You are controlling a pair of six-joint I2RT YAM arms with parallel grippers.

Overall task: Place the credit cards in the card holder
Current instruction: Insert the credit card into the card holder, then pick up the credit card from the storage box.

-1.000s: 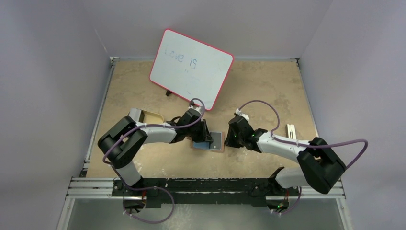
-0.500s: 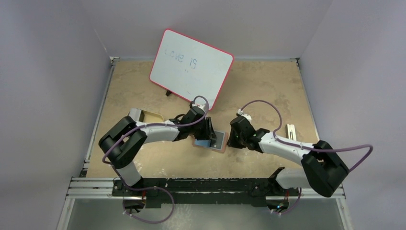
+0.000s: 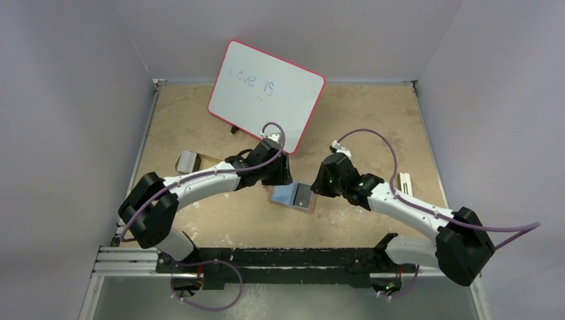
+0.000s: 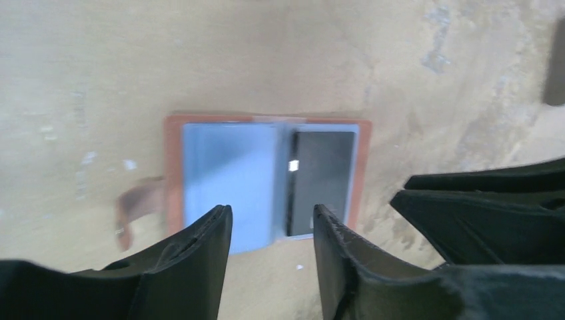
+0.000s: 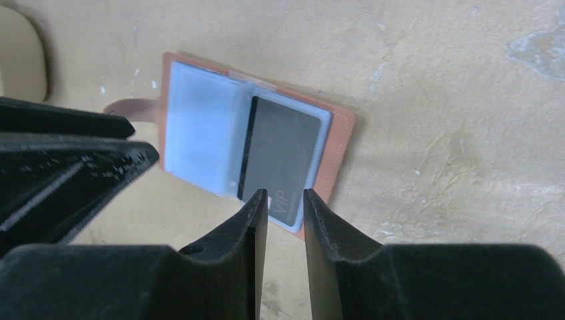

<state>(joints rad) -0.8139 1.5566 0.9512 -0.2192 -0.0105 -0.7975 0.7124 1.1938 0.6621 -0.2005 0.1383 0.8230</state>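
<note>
The card holder [image 3: 294, 196] lies open on the table, brown outside with pale blue sleeves inside. A dark grey credit card [image 3: 303, 196] marked VIP sits in its right sleeve. My left gripper [image 3: 283, 176] hovers just behind the wallet's far-left side, open and empty. My right gripper [image 3: 320, 184] hovers by its right edge, jaws narrowly apart with nothing between them. The left wrist view shows the card holder [image 4: 230, 177], the card [image 4: 323, 180] and my left gripper [image 4: 272, 217]. The right wrist view shows the card holder [image 5: 200, 133], the card [image 5: 280, 157] and my right gripper [image 5: 285, 197].
A red-rimmed whiteboard [image 3: 266, 93] stands propped at the back. A tan oval tray [image 3: 212, 162] with a grey rectangular piece [image 3: 188, 161] at its left end lies left of the wallet. A small white piece [image 3: 404, 183] lies at the right.
My left gripper has drawn back off the wallet towards the far side, so the open wallet now shows whole. My right gripper has shifted slightly farther away. The left arm has risen slightly.
</note>
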